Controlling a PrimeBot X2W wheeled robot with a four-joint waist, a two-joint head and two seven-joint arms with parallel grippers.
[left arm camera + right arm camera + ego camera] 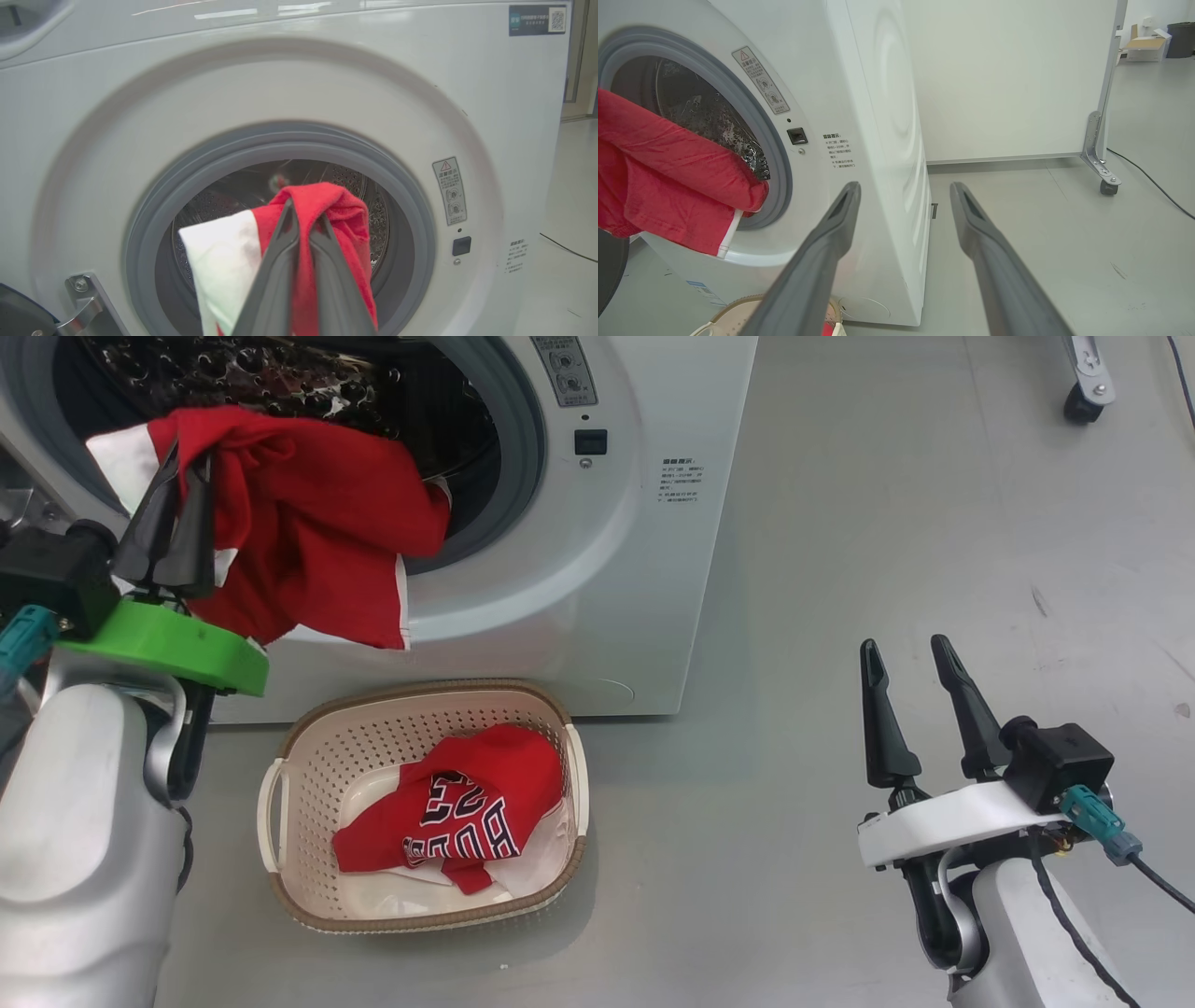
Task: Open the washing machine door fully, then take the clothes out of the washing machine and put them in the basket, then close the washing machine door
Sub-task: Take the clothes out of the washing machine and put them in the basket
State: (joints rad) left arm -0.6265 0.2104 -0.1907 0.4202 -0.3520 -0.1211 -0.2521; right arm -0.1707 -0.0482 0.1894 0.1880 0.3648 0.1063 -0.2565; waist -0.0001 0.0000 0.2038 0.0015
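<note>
Idling at the lower right, the right gripper (pixel 904 646) has its 2 fingers spread, holding nothing. Lower centre, the basket (pixel 308 721) holds 1 lettered red garment (pixel 467 807). Upper left, the left gripper (pixel 187 457) is pinched together on a white-trimmed red garment (pixel 317 523) draped over the washing machine (pixel 607 569) mouth. It looks light, limp and likely to snag, so a bunched fold grips best.

basket (pixel 322 770) before washing machine (pixel 597 579), clothes (pixel 467 803) inside it, garment (pixel 317 523) across opening (pixel 525 448)

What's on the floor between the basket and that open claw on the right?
Nothing. In the head view, only bare grey floor lies between the basket and the right gripper.
</note>
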